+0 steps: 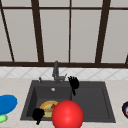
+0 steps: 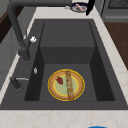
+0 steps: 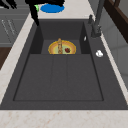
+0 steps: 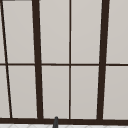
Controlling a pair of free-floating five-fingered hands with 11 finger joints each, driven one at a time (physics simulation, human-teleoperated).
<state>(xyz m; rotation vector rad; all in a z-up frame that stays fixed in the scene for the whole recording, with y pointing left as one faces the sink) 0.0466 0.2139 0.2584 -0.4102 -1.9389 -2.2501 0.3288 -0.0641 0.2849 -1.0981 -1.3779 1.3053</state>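
Down in the left basin of the dark sink [image 1: 105,100] lies a yellow-rimmed plate [image 2: 66,85] bearing a long breadstick-like piece [image 2: 69,85] and a small red bit [image 2: 59,80]. At the sink's front left corner, just beside the plate, the left hand [image 1: 38,114] hangs bunched, fingers pointing down, grasping nothing that I can make out. Near the faucet [image 1: 56,71], the right hand [image 1: 73,83] hovers above the basin divider, fingers stretched out toward the faucet and empty. A red ball [image 1: 67,115] sits in the foreground at the sink's front edge. By my judgement the work is at the reaching stage: the left hand is nearest the plate, and taking it would call for lowering into the basin to its rim.
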